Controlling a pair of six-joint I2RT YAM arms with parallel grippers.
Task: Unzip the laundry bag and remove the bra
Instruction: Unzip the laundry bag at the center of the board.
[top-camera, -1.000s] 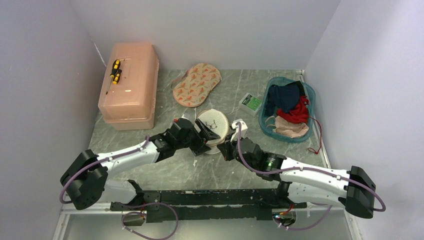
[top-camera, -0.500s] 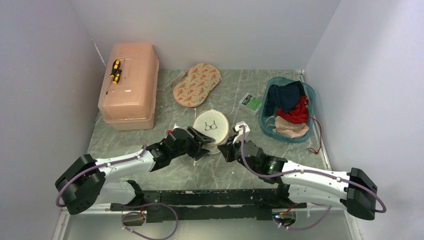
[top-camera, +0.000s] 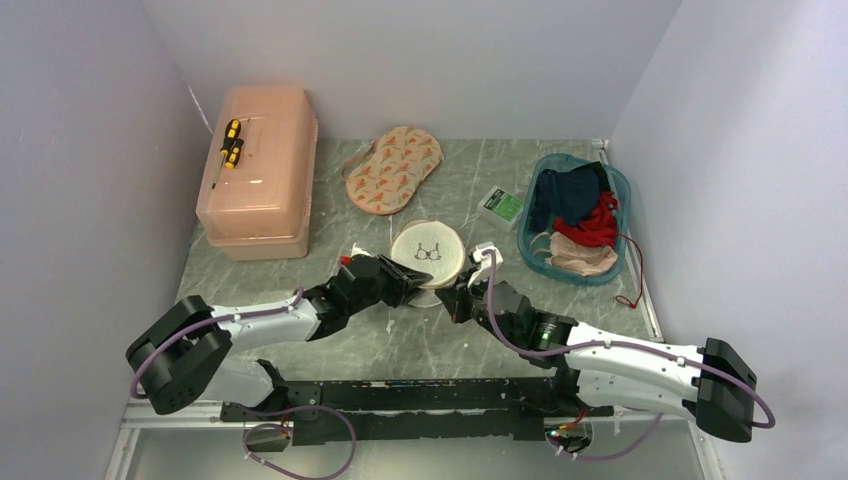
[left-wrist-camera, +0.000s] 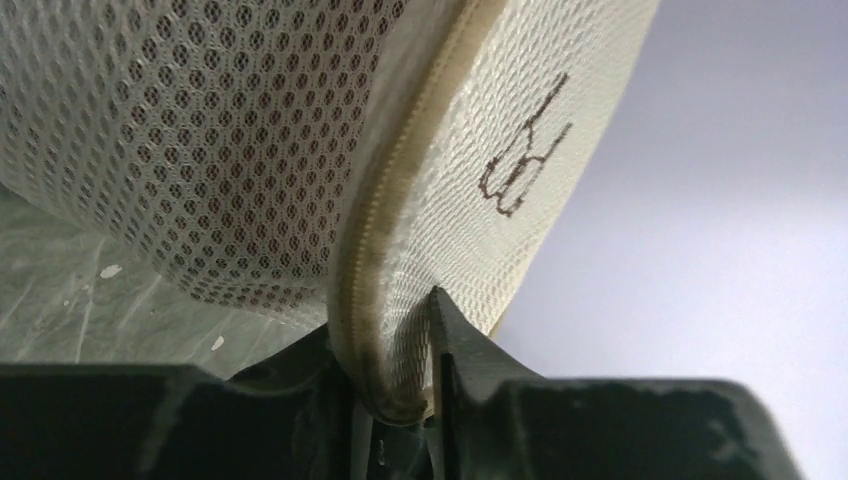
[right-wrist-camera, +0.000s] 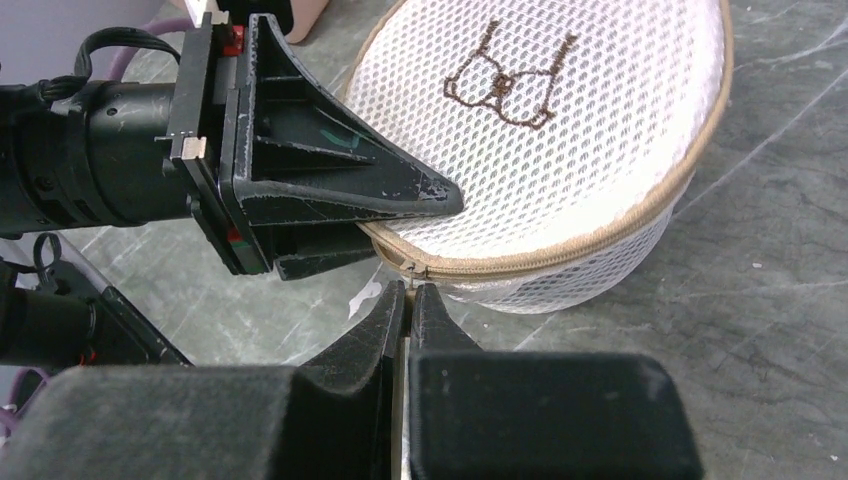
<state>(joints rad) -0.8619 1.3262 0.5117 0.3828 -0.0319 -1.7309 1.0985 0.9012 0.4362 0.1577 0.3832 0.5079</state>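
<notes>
The white mesh laundry bag (top-camera: 428, 252) stands mid-table, its round lid with the bra icon facing up and its cream zipper rim closed. My left gripper (top-camera: 408, 284) comes from the left and is shut on the bag's near-left rim: in the left wrist view the rim (left-wrist-camera: 365, 300) sits pinched in the left gripper (left-wrist-camera: 392, 345). One left fingertip (right-wrist-camera: 400, 195) lies over the lid (right-wrist-camera: 560, 130). My right gripper (right-wrist-camera: 410, 292) is shut on the small zipper pull (right-wrist-camera: 408, 274) at the bag's front edge. The bra is hidden.
A pink lidded box (top-camera: 258, 170) with a yellow-black screwdriver (top-camera: 230, 143) on top stands at the back left. A beige piece with orange marks (top-camera: 393, 168) lies behind the bag. A teal basket (top-camera: 529, 250) of clothes and a green-white packet (top-camera: 502, 206) are to the right.
My left gripper closed on the rim at the bag's near-left edge. The tilted lid has settled flat. The right gripper barely moved.
</notes>
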